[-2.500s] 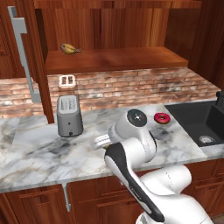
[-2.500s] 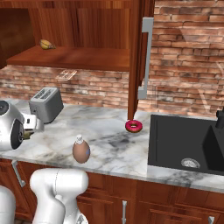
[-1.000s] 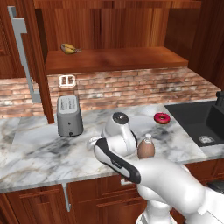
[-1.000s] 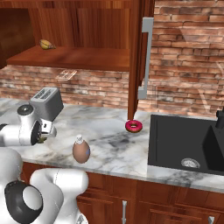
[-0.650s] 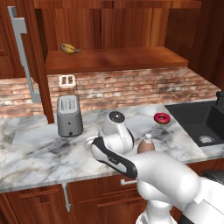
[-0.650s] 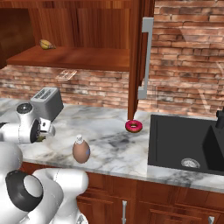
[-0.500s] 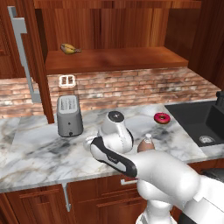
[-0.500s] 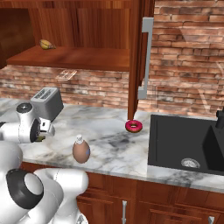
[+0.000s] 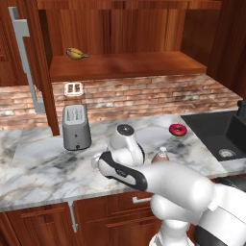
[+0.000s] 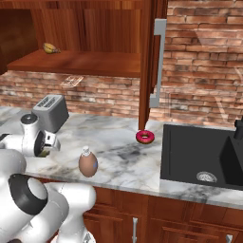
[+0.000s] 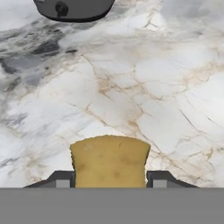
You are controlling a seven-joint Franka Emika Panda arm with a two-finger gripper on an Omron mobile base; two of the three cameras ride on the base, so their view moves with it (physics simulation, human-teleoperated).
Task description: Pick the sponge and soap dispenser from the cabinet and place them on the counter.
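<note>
My gripper (image 11: 111, 179) is shut on the sponge (image 11: 109, 162), a yellow block held between both fingertips just above the marble counter (image 11: 144, 87). In the right base view, the gripper (image 10: 47, 146) hangs low in front of the toaster with the sponge (image 10: 44, 153) under it. The tan soap dispenser (image 10: 88, 163) stands upright on the counter (image 10: 118, 147), to the right of my hand and apart from it. In the left base view, the soap dispenser (image 9: 161, 156) peeks out behind my forearm. The cabinet (image 9: 125, 65) stands open above.
A grey toaster (image 9: 76, 126) stands at the back left, close ahead of my hand (image 11: 74, 8). A red doughnut (image 10: 144, 137) lies by the black sink (image 10: 199, 152). A banana (image 9: 76, 53) rests on the cabinet shelf. The open cabinet door (image 10: 153, 57) hangs over the counter's middle.
Since the oldest frames my arm has swung left and lower over the counter with the sponge, uncovering the soap dispenser in the left view. Over the last half second it has barely moved.
</note>
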